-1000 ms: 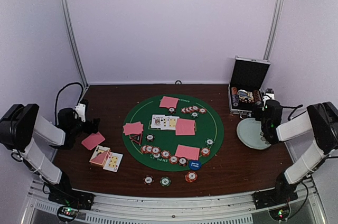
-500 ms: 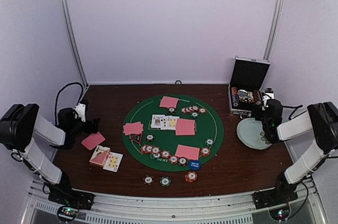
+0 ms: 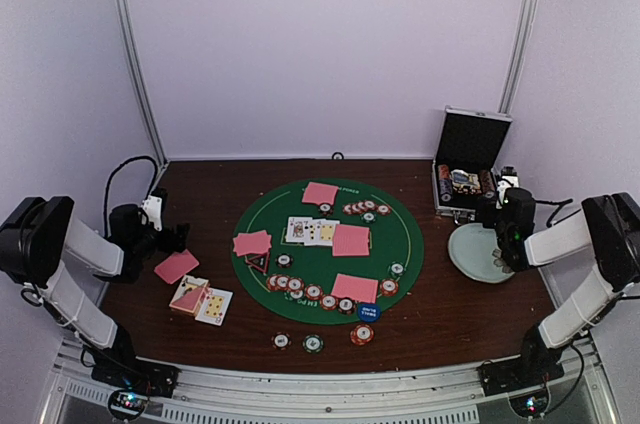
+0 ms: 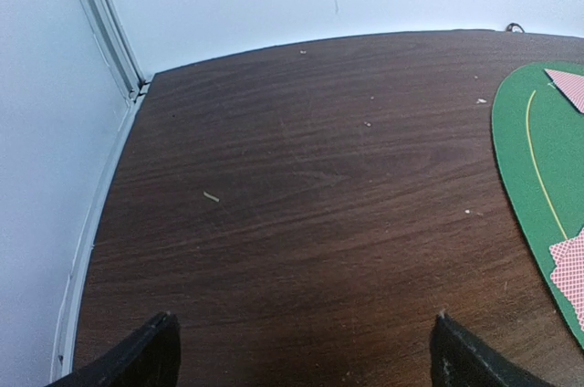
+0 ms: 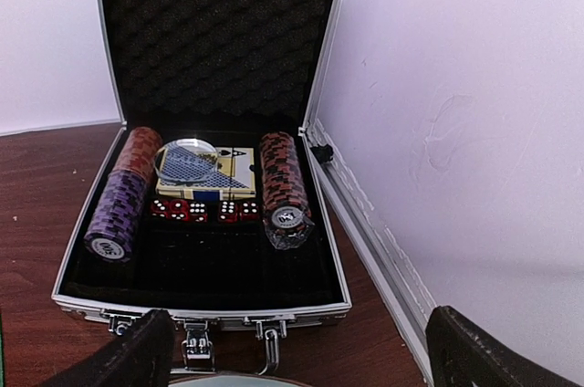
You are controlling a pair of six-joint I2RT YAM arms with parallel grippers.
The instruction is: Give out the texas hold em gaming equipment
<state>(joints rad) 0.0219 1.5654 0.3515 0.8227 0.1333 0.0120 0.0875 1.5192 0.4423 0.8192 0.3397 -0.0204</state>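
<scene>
1. Brown wooden table (image 3: 440, 329): fills the middle band of the overhead view.
2. Round green mat (image 3: 405, 234): centre of frame, carries most of the gear.
3. The left gripper (image 4: 301, 355): left edge of the overhead view, fingers spread wide, nothing between them, bare wood below.
4. The right gripper (image 5: 301, 350): right edge, fingers released and empty, over the plate's far side, facing the case.
5. Black-and-silver case (image 5: 210, 40): upper right, lid up. Inside are chip stacks (image 5: 283, 186), dice (image 5: 205, 211) and a deck (image 5: 214, 177).
6. Pale plate (image 3: 465, 249): just below the case.
7. The playing cards (image 3: 351, 240): pink-backed piles around the mat, face-up ones near centre, more on wood at lower left.
8. The poker chips (image 3: 311, 291): arc along the mat's lower rim, cluster above centre, three on wood below.
9. The blue dealer disc (image 3: 368, 311): mat's lower edge, right of centre.
</scene>
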